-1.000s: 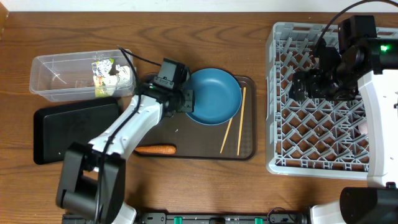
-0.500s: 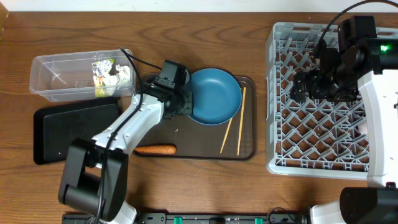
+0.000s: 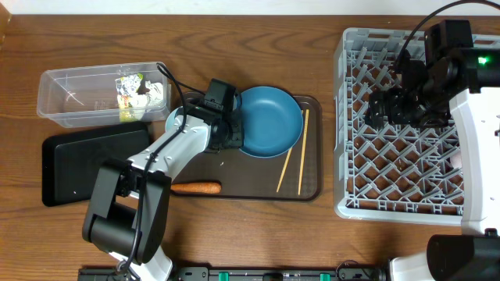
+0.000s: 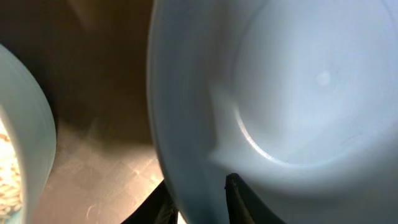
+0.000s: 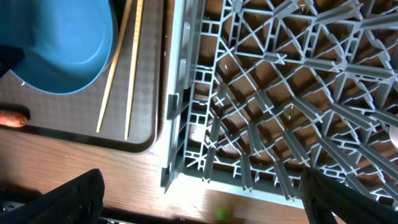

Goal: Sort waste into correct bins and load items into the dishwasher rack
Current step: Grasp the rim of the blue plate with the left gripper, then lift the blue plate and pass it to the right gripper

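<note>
The rack [image 3: 341,117] stands at the right, close beside the serving tray [image 3: 250,176] in the middle. On that tray — plate [image 3: 269,117] at the back, chopsticks [image 3: 293,152] just right of it, carrot [image 3: 195,187] front left. Further left, the tub [image 3: 78,94] lies behind the black tray [image 3: 86,160] — a wrapper [image 3: 133,92] in the tub.

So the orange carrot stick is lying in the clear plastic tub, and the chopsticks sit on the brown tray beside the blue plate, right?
Not quite. The carrot stick lies on the brown tray, not in the clear tub, as the overhead view shows. The chopsticks do sit on that tray beside the blue plate.
</note>
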`<state>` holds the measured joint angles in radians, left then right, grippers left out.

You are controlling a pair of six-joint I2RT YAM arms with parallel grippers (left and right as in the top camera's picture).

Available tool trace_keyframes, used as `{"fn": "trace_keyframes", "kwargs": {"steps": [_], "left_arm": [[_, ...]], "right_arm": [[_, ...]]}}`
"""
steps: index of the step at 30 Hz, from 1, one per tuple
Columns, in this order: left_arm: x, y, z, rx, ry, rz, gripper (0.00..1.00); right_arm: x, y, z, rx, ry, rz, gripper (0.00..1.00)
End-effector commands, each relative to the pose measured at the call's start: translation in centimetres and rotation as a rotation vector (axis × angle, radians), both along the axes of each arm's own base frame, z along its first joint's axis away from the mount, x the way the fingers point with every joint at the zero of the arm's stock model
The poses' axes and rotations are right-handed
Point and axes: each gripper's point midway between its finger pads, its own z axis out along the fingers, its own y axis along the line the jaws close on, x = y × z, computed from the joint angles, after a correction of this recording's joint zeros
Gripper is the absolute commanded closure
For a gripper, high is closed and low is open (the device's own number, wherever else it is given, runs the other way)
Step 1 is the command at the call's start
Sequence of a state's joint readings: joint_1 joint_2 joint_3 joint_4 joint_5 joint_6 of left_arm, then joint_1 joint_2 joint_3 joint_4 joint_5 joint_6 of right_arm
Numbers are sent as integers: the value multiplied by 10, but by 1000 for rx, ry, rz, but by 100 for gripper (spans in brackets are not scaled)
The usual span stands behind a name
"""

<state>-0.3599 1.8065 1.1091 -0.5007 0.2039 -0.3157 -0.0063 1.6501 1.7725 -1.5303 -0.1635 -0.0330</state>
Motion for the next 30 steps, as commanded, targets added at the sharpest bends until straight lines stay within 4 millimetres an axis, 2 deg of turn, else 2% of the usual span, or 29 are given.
{"fn": "trace_keyframes", "kwargs": {"steps": [1,8,12,14,16,19,21,24,27,30], "left_arm": [[-16,-3,-6,21,50,-24,74],[-58,-10,-12,80,178,-100,78],[-72,-15,-12,102,208,-154,78],[-72,-14,-12,107,202,-168,70],[-68,-10,-11,114,194,-156,55],[-61,-4,-5,106,174,-129,46],[-55,2,4,93,148,-104,45],[-46,11,28,67,87,-67,43],[-40,22,62,35,0,-30,43],[-41,33,97,6,-88,3,36]], "right_arm": [[1,1,-3,-1,11,-6,1],[15,1,0,3,-48,-23,1],[27,4,3,6,-95,-25,1],[31,6,4,7,-111,-20,1],[34,11,4,8,-124,-5,1],[35,22,4,10,-132,25,1],[38,31,3,11,-142,58,1],[45,47,0,15,-159,101,1],[53,68,-7,20,-171,153,1],[61,96,-23,24,-161,219,1]]}}
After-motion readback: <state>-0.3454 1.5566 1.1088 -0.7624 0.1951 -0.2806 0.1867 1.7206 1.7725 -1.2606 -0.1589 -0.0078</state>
